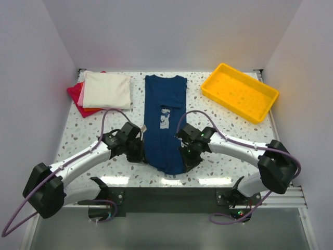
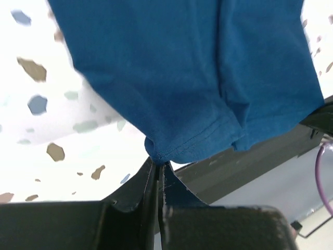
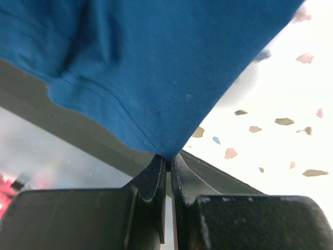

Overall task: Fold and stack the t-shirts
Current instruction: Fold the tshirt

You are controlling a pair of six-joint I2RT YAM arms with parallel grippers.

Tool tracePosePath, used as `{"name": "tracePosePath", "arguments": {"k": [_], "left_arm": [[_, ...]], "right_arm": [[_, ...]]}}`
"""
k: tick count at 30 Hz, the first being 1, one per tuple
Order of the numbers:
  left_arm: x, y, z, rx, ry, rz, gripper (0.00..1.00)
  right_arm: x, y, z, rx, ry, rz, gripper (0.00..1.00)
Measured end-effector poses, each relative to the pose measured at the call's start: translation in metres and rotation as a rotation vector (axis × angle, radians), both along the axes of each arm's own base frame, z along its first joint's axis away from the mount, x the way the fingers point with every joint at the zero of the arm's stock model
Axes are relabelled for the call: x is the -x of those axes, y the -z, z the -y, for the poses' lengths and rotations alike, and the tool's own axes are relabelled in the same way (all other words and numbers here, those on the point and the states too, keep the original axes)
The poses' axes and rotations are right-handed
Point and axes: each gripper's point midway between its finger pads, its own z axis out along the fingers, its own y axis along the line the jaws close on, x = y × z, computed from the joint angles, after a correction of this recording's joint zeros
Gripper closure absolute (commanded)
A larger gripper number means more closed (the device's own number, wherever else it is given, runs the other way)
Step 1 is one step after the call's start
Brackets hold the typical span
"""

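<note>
The desk [image 1: 218, 151] carries the navy shirt [image 1: 164, 104] lengthwise at its middle, folded narrow, print up. The tray [image 1: 240, 91] sits far right. Far left, a cream shirt [image 1: 106, 89] tops a pink shirt [image 1: 81, 92] and a red shirt [image 1: 74, 95]. The left end effector [image 2: 158, 165] and right end effector [image 3: 168, 156] each clench a near hem corner.

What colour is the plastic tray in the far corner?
Bright yellow; the tray shows best in the top external view.

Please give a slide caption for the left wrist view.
Left gripper pinching the hem of the blue shirt over the speckled table.
</note>
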Motion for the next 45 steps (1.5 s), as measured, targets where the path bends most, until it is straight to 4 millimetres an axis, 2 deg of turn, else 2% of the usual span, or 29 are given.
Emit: {"name": "tracePosePath", "arguments": {"k": [3, 7, 16, 28, 40, 45], "left_arm": [[-0.013, -0.007, 0.004, -0.012, -0.004, 0.034, 1.00], [-0.029, -0.004, 0.005, -0.048, -0.016, 0.052, 1.00], [-0.071, 0.000, 0.005, -0.045, -0.079, 0.112, 1.00], [-0.146, -0.005, 0.007, -0.006, -0.170, 0.225, 1.00], [-0.217, -0.013, -0.002, 0.005, -0.266, 0.295, 1.00], [-0.239, -0.012, -0.008, 0.005, -0.286, 0.316, 1.00]], "right_arm": [[-0.016, -0.010, -0.004, 0.013, 0.016, 0.065, 1.00], [-0.038, -0.016, -0.004, 0.051, 0.046, 0.138, 1.00], [-0.098, -0.009, 0.004, 0.107, 0.161, 0.210, 1.00], [-0.179, -0.005, -0.007, 0.107, 0.234, 0.309, 1.00], [-0.248, -0.006, -0.010, 0.112, 0.292, 0.402, 1.00], [-0.273, -0.009, -0.006, 0.108, 0.329, 0.423, 1.00]]}}
